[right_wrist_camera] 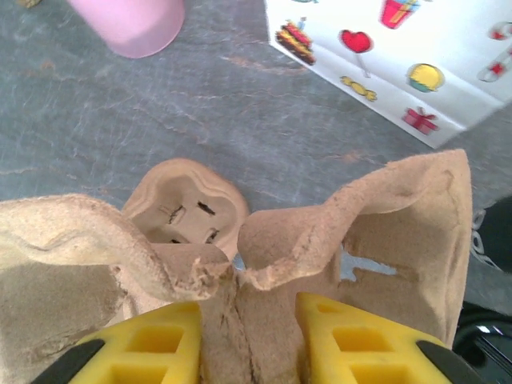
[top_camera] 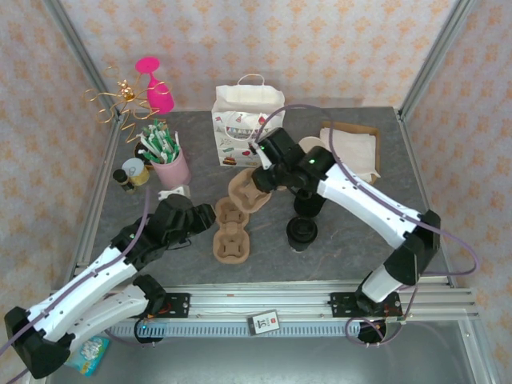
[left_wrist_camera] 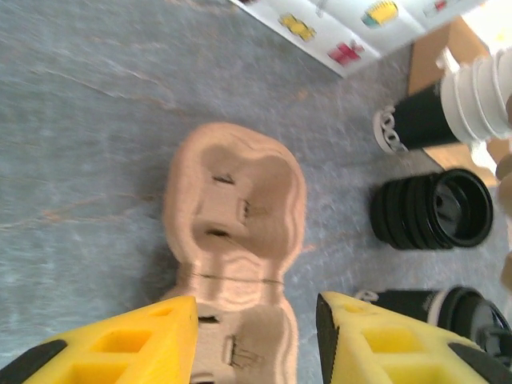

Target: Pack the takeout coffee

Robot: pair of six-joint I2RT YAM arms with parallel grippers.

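Note:
The takeout coffee (top_camera: 302, 232), a dark cup under a round black lid, stands on the table right of centre; it also sits at the lower right of the left wrist view (left_wrist_camera: 460, 312). My right gripper (top_camera: 262, 172) is shut on the middle ridge of a brown pulp cup carrier (right_wrist_camera: 352, 240) and holds it tilted above the table (top_camera: 248, 192). A second carrier (top_camera: 230, 234) lies flat on the table. My left gripper (left_wrist_camera: 256, 320) is open in the air, left of that carrier's far end.
A printed white paper bag (top_camera: 240, 124) stands at the back centre. A stack of black lids (left_wrist_camera: 432, 210) and a stack of cream-rimmed cups (left_wrist_camera: 472, 92) sit right of the carriers. A pink cup of sachets (top_camera: 170, 160) and napkins in a box (top_camera: 352, 148) flank the bag.

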